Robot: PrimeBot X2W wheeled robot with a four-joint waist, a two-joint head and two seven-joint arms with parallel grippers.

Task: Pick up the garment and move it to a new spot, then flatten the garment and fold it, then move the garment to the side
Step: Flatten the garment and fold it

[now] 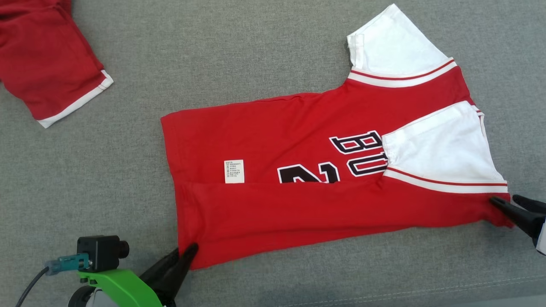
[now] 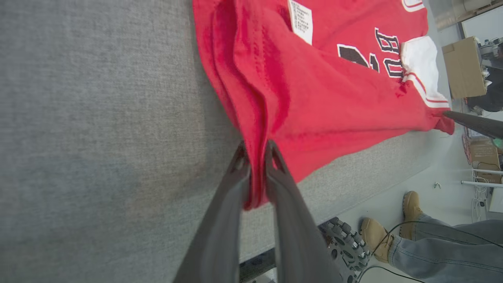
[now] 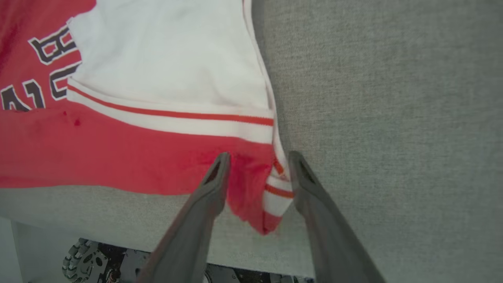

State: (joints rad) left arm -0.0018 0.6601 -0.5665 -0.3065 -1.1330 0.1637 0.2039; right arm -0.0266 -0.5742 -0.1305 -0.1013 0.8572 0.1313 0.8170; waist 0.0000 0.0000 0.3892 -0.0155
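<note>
- Past the near edge of the grey padded surface, the left wrist view shows a person's tan shoes and jeans on the pale floor.
- At the near left, the left gripper has its 2 dark fingers slightly apart around the near-left hem corner of the red garment, with a fold of cloth between them.
- At the near right, the right gripper has its 2 fingers spread apart on either side of the garment's near-right corner, not clamped on it.
- The garment lies across the middle of the surface, hem to the left and shoulders to the right.
- Its near long side is folded over onto the body as a plain red band running left to right.
- Just beyond the fold edge sit a white care label and black-and-white lettering, partly covered by the band.
- 1 white sleeve lies turned in over the right part, and a 2nd white sleeve sticks out at the far right.
- A second red garment with white trim lies at the far left, well apart.
</note>
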